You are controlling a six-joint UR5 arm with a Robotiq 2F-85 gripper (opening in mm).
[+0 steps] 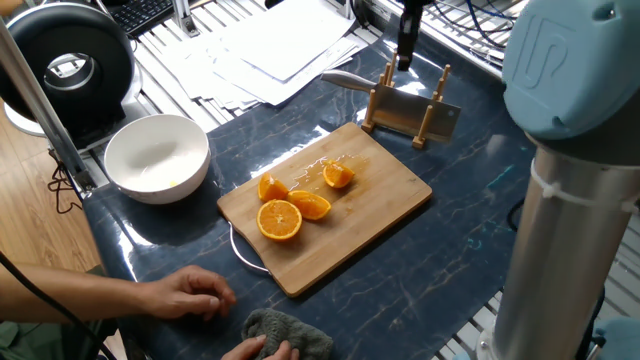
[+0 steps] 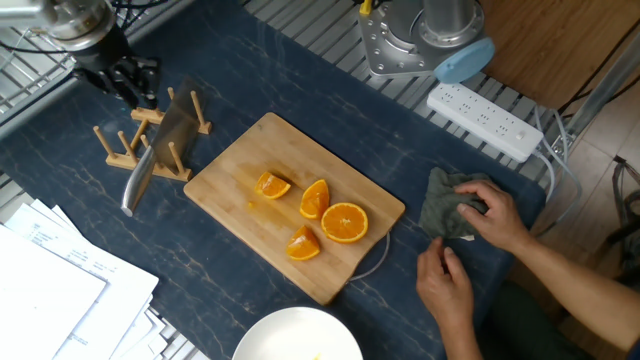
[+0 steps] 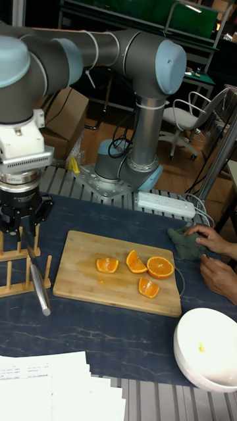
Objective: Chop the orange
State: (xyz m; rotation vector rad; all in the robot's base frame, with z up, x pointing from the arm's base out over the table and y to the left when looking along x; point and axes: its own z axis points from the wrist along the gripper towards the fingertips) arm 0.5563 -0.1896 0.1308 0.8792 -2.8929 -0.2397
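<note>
Three orange wedges and a larger round half lie on the bamboo cutting board. The orange wedge nearest the rack sits apart from the others, and also shows as a wedge and a wedge in the other two views. The knife rests in the wooden rack behind the board. My gripper hangs just above and behind the rack, open and holding nothing. It appears as the gripper in one fixed view and the gripper in the tall view.
A white bowl stands left of the board. A person's hands hold a grey cloth at the table's edge. A power strip lies near the arm's base, and papers beyond the rack. The arm's column fills the right side.
</note>
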